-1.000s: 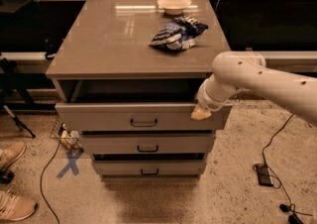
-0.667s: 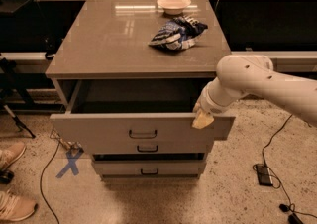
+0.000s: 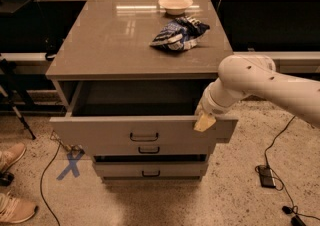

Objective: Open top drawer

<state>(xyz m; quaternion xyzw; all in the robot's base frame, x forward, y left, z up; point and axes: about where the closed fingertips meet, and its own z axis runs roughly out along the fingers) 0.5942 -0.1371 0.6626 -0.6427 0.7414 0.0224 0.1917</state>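
Note:
The top drawer (image 3: 110, 130) of the grey-beige cabinet is pulled well out toward me, with its dark, deep interior (image 3: 135, 101) showing. Its small black bar handle (image 3: 144, 137) sits at the centre of the front panel. My gripper (image 3: 204, 121), with yellowish tips, rests on the upper right edge of the drawer front, at the end of my white arm (image 3: 260, 82) coming in from the right. Two shorter drawers (image 3: 150, 171) sit below, the upper one partly covered by the open one.
On the cabinet top (image 3: 115, 40) lie a blue-and-white chip bag (image 3: 178, 33) and a white bowl (image 3: 175, 3). A blue tape X (image 3: 70, 164) marks the floor at left. Shoes (image 3: 12, 180) show at lower left. Cables and a power brick (image 3: 266, 176) lie at right.
The top drawer has slid farther out toward me, from partly open to wider open, and my gripper has moved with its upper right edge.

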